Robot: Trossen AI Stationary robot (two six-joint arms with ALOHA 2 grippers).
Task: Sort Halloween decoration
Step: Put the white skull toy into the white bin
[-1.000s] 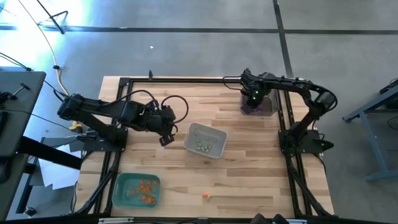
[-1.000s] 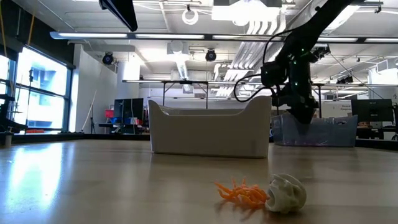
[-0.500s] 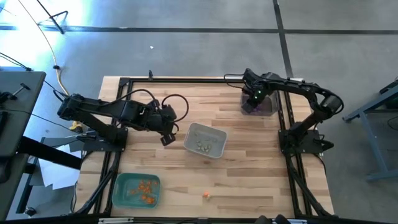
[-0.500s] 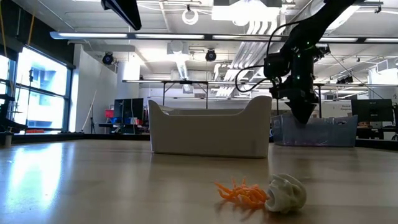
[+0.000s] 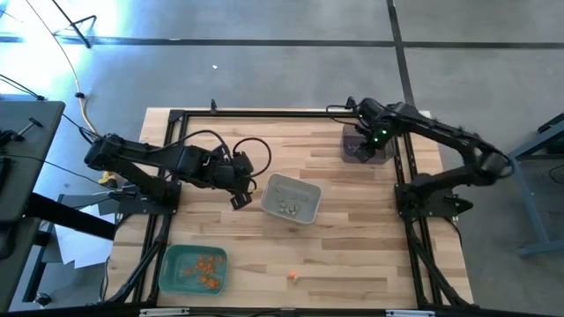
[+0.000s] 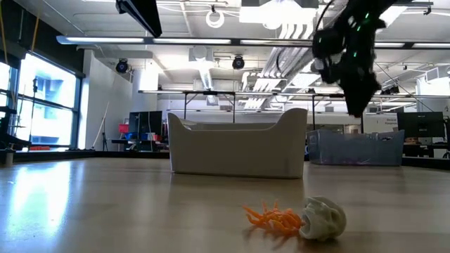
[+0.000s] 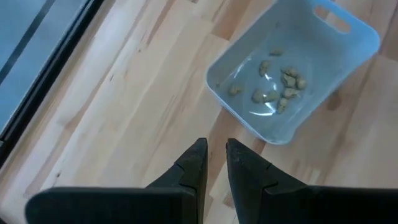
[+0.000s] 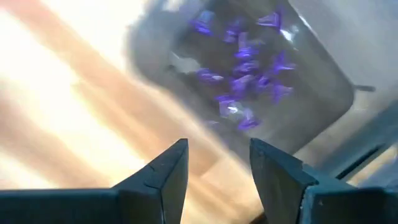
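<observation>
orange trinket lengthwise beside pale trinket

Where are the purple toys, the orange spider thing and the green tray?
purple toys [image 8: 244, 62], right wrist view, middle of the pile.
orange spider thing [image 6: 273, 217], low view, its body.
green tray [image 5: 170, 261], high view, bare floor near its left rim.

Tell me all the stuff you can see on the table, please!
Wooden table: one, light brown, under everything.
Grey plastic tray: one, mid-table, holding several whitish-beige trinkets.
Green plastic tray: one, near left corner, holding orange trinkets.
Dark tray: one, far right, holding purple trinkets.
Loose orange trinket: one, near edge, beside a loose whitish trinket.
Left gripper: nearly closed, empty, beside the grey tray.
Right gripper: open, empty, above the dark tray.
</observation>
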